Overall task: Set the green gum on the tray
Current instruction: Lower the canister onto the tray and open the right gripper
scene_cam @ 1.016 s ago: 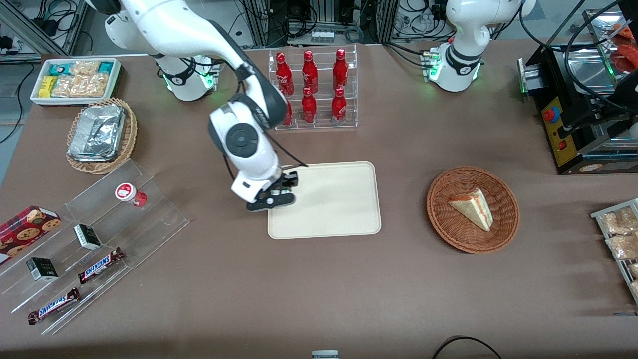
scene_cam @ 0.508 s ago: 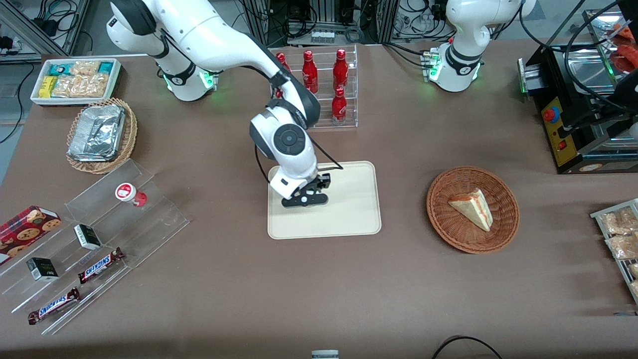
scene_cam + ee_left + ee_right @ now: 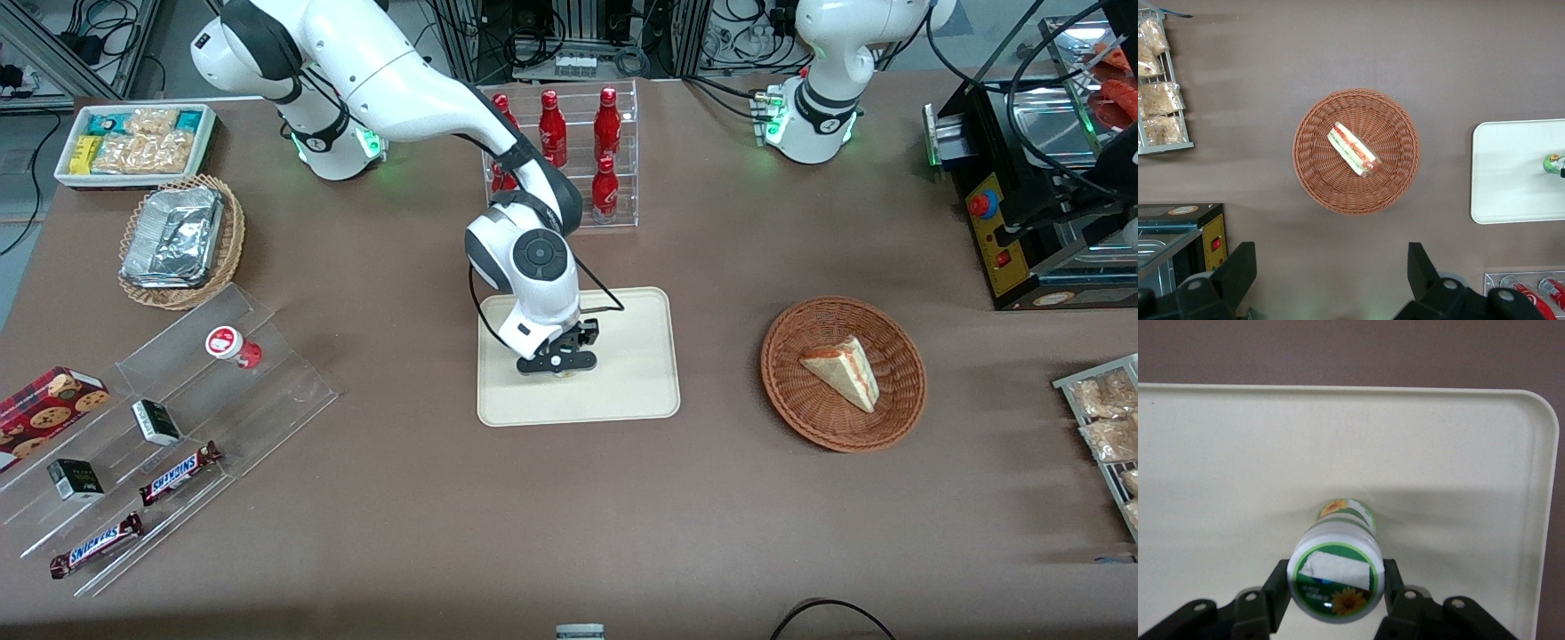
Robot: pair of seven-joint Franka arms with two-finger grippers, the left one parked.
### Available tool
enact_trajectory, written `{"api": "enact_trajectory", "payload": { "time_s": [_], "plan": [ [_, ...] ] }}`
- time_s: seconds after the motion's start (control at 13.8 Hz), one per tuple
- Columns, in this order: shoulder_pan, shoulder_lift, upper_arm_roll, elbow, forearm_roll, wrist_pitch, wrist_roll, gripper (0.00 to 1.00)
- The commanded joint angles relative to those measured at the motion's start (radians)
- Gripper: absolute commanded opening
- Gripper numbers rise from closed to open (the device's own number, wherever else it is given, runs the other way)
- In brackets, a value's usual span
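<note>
Gripping the green gum [image 3: 1336,579] by its sides, the right arm's tool [image 3: 557,362] hangs over the middle of the cream tray [image 3: 640,391]. From the tray, the sandwich basket [image 3: 893,418] sits at three o'clock on the bench [image 3: 569,516] and the cola rack [image 3: 622,156] at twelve.

Front overhead; wrists down, tray [image 3: 622,391] shared.
</note>
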Motion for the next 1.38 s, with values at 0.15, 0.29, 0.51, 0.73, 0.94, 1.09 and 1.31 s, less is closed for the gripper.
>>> {"api": "enact_trajectory", "payload": {
  "time_s": [0.15, 0.29, 0.51, 0.73, 0.94, 1.09, 1.31],
  "plan": [
    [0.010, 0.017, -0.008, 0.027, -0.053, 0.010, 0.022, 1.00],
    [0.010, 0.015, -0.008, 0.027, -0.056, 0.010, 0.016, 1.00],
    [0.005, 0.005, -0.009, 0.027, -0.062, 0.001, -0.017, 1.00],
    [-0.012, -0.053, -0.008, 0.016, -0.060, -0.046, -0.057, 1.00],
    [-0.039, -0.130, -0.008, 0.004, -0.060, -0.173, -0.156, 1.00],
    [-0.072, -0.185, -0.008, -0.019, -0.059, -0.223, -0.201, 1.00],
    [-0.147, -0.251, -0.008, -0.042, -0.051, -0.318, -0.348, 1.00]
  ]
}}
